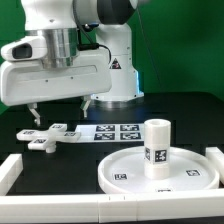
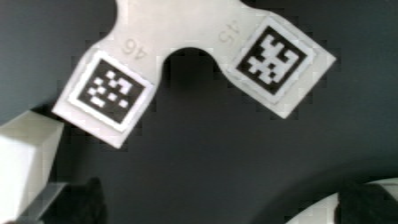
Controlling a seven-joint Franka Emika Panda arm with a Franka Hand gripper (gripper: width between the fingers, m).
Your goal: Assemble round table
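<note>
The flat cross-shaped base (image 1: 48, 136) lies on the dark table at the exterior view's left, with tags on its arms. Part of it shows at the top of the wrist view (image 2: 178, 55). My gripper (image 1: 59, 112) hangs open and empty just above the base, without touching it. In the wrist view the gripper (image 2: 222, 205) shows only dark fingertips (image 2: 71, 200) at the picture's edge. The large rimmed round disc (image 1: 125, 172) lies at the exterior view's right. The short thick cylinder leg (image 1: 156, 146) stands upright on the disc. An edge of the disc also shows in the wrist view (image 2: 329, 200).
The marker board (image 1: 115, 130) lies flat behind the disc, beside the base. White border blocks stand along the front left (image 1: 10, 170) and right (image 1: 214, 160) of the table. One block shows in the wrist view (image 2: 18, 150). The robot's pedestal (image 1: 112, 85) stands at the back.
</note>
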